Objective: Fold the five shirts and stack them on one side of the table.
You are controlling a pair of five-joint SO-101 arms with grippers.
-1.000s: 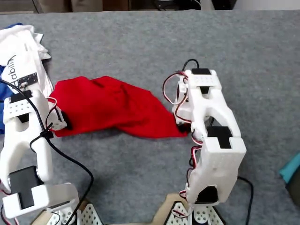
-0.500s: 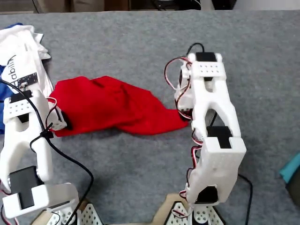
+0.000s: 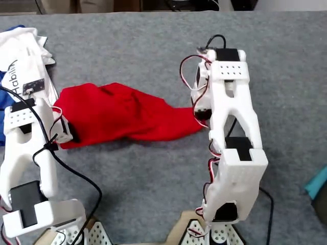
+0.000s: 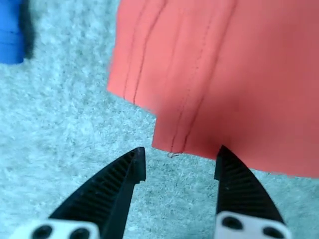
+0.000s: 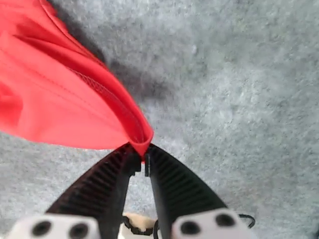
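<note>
A red shirt (image 3: 120,116) lies crumpled across the grey table between the two arms. My right gripper (image 5: 142,157) is shut on the red shirt's (image 5: 65,102) right corner, lifting that tip a little off the table; in the high view it sits at the shirt's right end (image 3: 201,116). My left gripper (image 4: 179,162) is open just short of the red shirt's (image 4: 224,84) hemmed left edge, with nothing between its fingers; from above it is at the shirt's lower left corner (image 3: 66,133). A pile of white shirts (image 3: 23,58) lies at the far left.
A blue cloth (image 4: 11,30) lies beside the red shirt's left edge, and blue fabric (image 3: 3,84) peeks from under the white pile. A teal object (image 3: 318,184) sits at the right edge. Grey table (image 3: 127,46) stretches beyond the shirt and to the right.
My right gripper has moved away from the near edge with the red shirt's corner, pulling that end up and straighter. The left arm has stayed put.
</note>
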